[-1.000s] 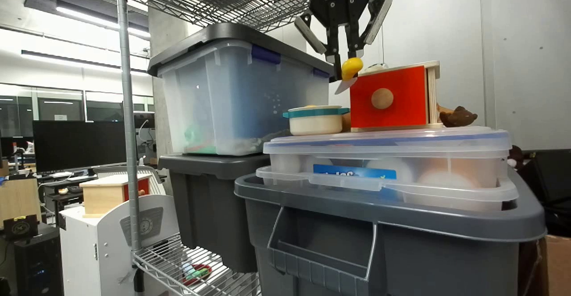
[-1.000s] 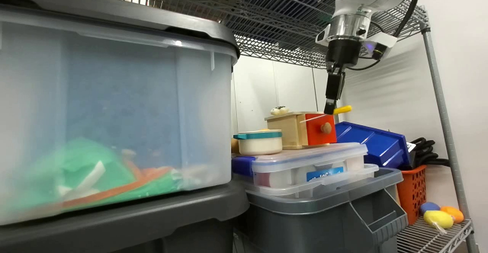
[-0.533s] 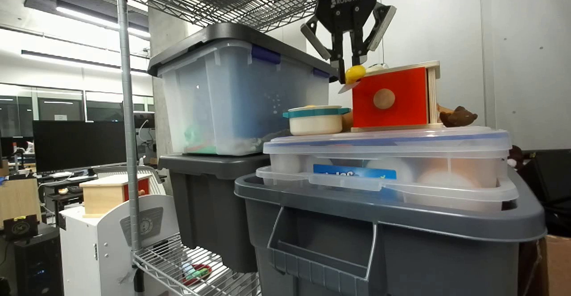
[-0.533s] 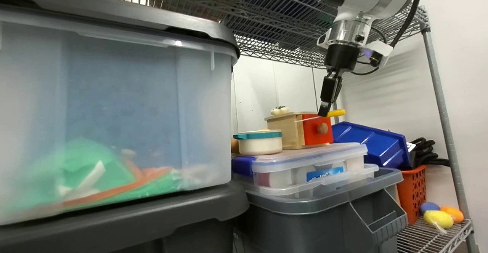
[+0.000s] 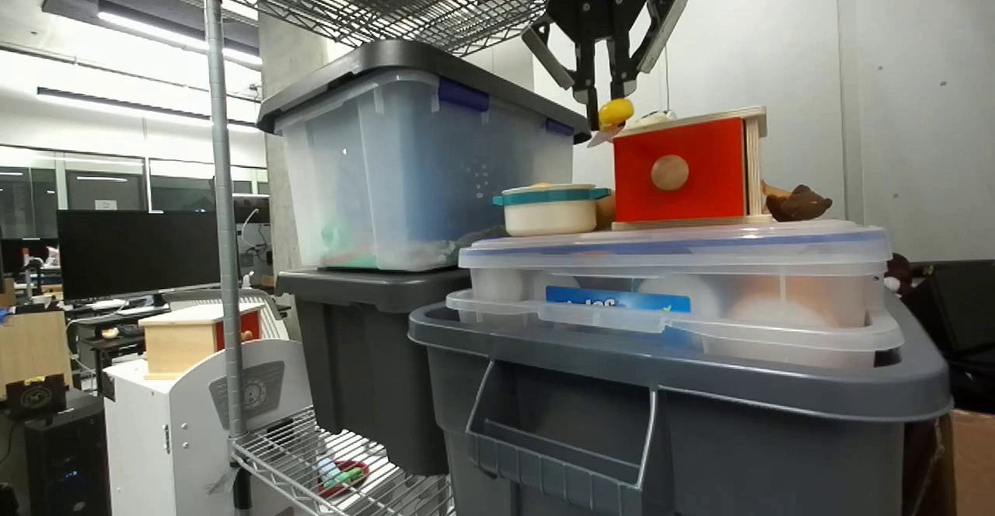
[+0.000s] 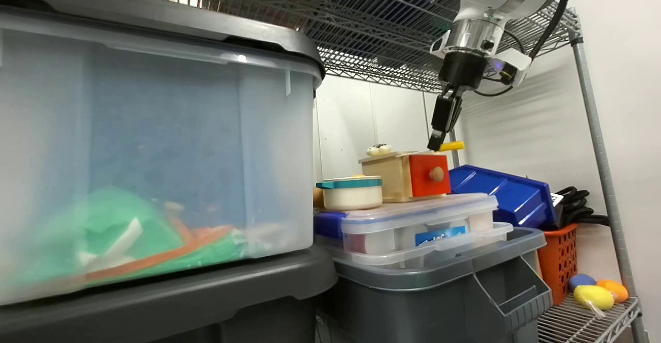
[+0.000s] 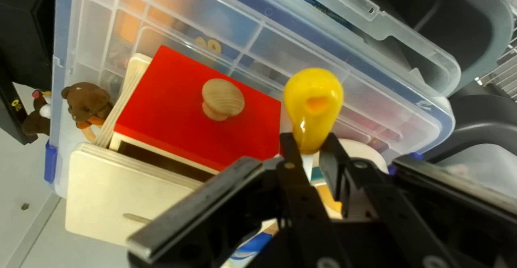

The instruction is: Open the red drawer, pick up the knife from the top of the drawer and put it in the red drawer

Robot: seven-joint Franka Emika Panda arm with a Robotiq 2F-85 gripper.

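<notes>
The gripper (image 7: 310, 139) grasped the knife (image 7: 313, 106), its two fingers (image 7: 288, 149) set against opposite sides of the narrow end of the yellow handle. In the wrist view the pale blade (image 7: 307, 165) passed down between the fingers; in an exterior view the knife lay nearly level, handle to one side and thin blade to the other. The knife was held aloft, outside the red drawer (image 7: 190, 112), near an upper corner of its front in both exterior views; whether the blade touched the wood could not be told. The drawer stood partly drawn out of its tan wooden box (image 7: 121, 207), a dark gap showing between the red front and the box's top. A round knob (image 5: 670, 172) projected from that front. The box rested on the lid of a clear plastic tub (image 5: 816, 249), which sat upon a large grey bin (image 5: 777, 454). A cream pot (image 5: 549, 213) with a teal rim stood beside the box on the same lid, and a brown toy bear (image 7: 87, 100) lay just beyond the box's opposite side.
</notes>
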